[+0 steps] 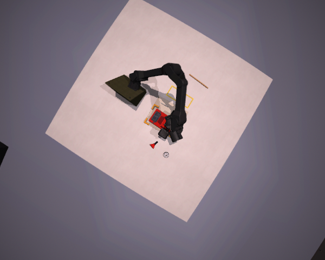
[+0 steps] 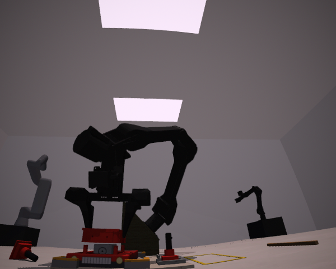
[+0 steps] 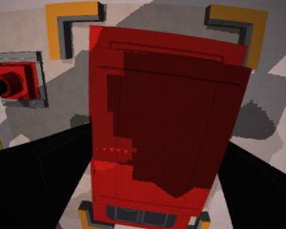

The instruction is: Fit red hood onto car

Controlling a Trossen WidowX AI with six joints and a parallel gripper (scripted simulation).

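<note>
The red hood (image 2: 101, 235) (image 3: 172, 124) hangs roughly level above the chassis (image 1: 163, 115) (image 2: 104, 254) (image 3: 172, 40). My gripper (image 2: 106, 231) (image 3: 157, 136) is shut on the hood, with one finger on each side. The grey engine block (image 2: 104, 248) sits on the deck. Two pegs, a left one (image 2: 85, 247) and a right one (image 2: 122, 247), show just below the hood's lower edge. A narrow gap shows over the left peg. The other pegs and the corner holes are hidden. In the wrist view the hood's front edge runs about parallel to the chassis front.
Orange-topped jig corners (image 1: 147, 122) (image 2: 65, 261) (image 3: 76, 10) surround the chassis. A red piece with a black post (image 2: 168, 256) (image 3: 24, 81) stands beside them. A similar piece (image 1: 153, 145) (image 2: 19, 249) lies tipped. A small ring (image 1: 166, 154), a brown stick (image 1: 198, 80) (image 2: 292, 243) and a yellow outline (image 1: 190, 103) also show.
</note>
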